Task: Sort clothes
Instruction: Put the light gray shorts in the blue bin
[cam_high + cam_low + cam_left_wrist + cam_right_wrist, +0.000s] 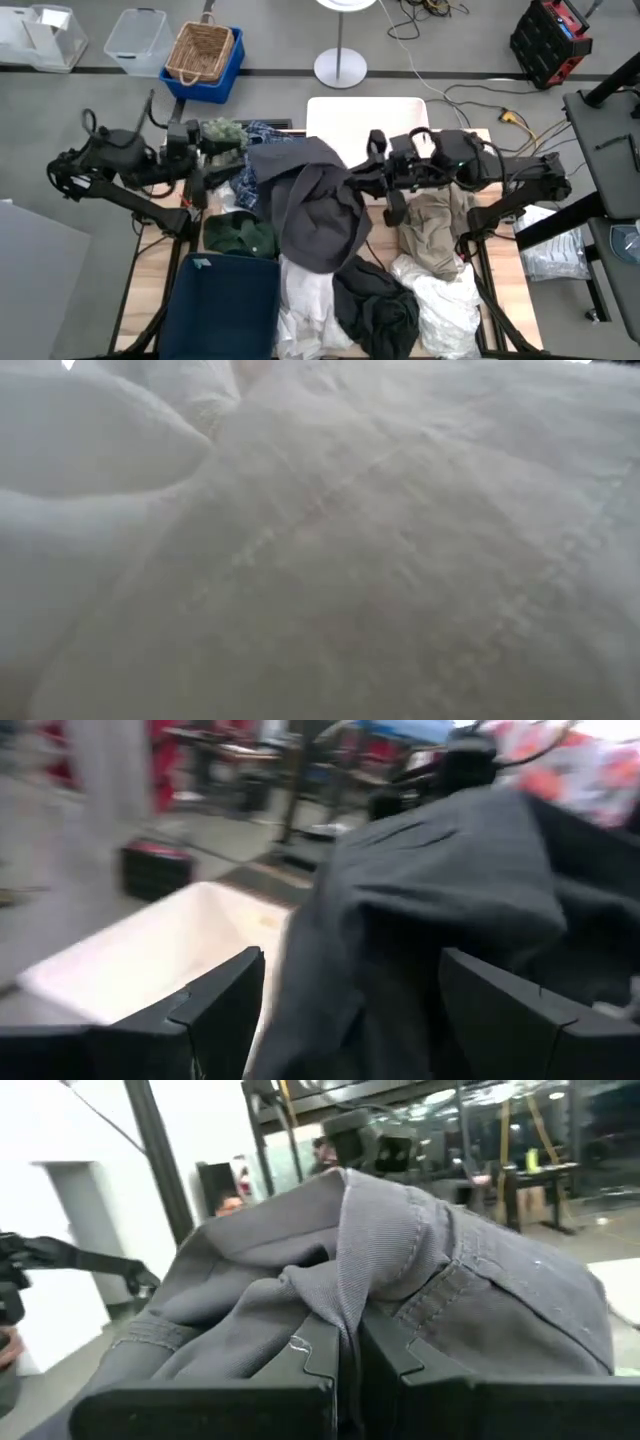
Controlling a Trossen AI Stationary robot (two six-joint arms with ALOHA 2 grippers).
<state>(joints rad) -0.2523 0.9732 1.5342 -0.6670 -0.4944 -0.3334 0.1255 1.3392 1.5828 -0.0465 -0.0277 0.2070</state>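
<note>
A dark grey garment (315, 205) is lifted at the table's middle and drapes over the other clothes. My right gripper (354, 183) is shut on its right side; the right wrist view (348, 1370) shows this. My left gripper (228, 172) is open at the garment's left edge, and the grey cloth (400, 920) is just in front of its fingers. Around lie dark green (238, 235), navy (225, 300), white (305, 305), khaki (430, 225) and plaid (262, 135) clothes. White fabric (320, 560) fills the low view. My right gripper pinches a bunched fold of the dark grey garment (345, 1315) between its two fingers, coming level from the table's right side. The cloth rises in a hump over the fingers and hangs slack toward the table's near side. My left gripper: I cannot tell whether its open fingers touch the grey cloth.
A white bin (365, 118) stands at the far edge behind the garment and also shows in the left wrist view (150, 960). A small green plant (222, 133) sits by my left gripper. Another dark garment (378, 305) and white cloth (440, 305) lie near the front.
</note>
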